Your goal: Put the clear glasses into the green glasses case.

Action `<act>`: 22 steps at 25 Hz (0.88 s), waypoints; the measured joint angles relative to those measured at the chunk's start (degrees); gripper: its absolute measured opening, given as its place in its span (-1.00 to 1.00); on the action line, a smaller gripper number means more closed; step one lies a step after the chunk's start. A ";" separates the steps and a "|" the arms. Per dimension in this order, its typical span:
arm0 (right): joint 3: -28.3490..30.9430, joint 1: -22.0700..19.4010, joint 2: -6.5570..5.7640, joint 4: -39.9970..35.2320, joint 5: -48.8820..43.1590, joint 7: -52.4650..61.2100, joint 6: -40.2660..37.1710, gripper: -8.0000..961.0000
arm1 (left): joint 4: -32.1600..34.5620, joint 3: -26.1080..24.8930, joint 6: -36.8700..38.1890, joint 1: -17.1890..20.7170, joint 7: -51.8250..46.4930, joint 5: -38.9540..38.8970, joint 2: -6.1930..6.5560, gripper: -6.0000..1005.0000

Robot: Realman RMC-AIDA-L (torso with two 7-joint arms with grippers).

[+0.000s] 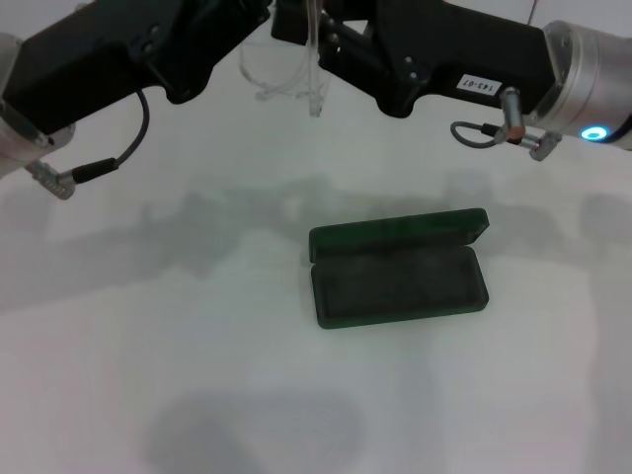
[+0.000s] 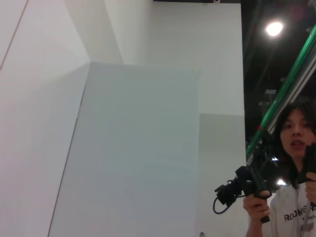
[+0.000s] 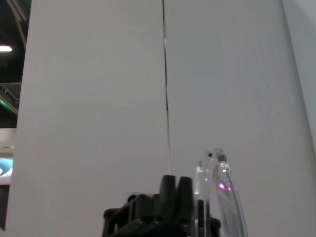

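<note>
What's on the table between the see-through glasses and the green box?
Nothing: in the head view only bare white table separates the clear plastic glasses from the dark green hinged case.

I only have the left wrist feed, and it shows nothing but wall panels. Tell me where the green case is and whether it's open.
Observer: In the head view, the green glasses case lies open on the white table with its lid tipped back. Nothing is inside it.
Operator: Now locate the glasses.
Observer: The clear glasses are up off the table near the top of the head view. They are where the left end effector and the right end effector meet.
Operator: Check the right wrist feed too.
Observer: It shows the glasses' clear temple arms right beside that end effector's black hardware.
</note>
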 joint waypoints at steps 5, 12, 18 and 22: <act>-2.34 -0.90 0.00 -2.65 0.30 -0.42 1.65 -0.74 | -0.77 0.00 -0.40 -0.18 0.13 0.00 0.23 -0.88; -2.16 -1.93 0.00 -3.07 2.27 -0.89 2.39 -0.74 | -0.85 0.00 -0.34 -0.19 0.18 0.00 0.52 -0.88; -1.87 -2.63 0.00 -3.17 4.09 -1.60 2.49 -0.74 | -0.85 0.00 -0.01 -0.18 0.30 -0.01 0.77 -0.88; -1.57 -3.45 -0.04 -3.40 5.28 -2.65 3.37 -0.74 | -0.83 0.02 0.50 -0.01 0.32 0.00 1.05 -0.88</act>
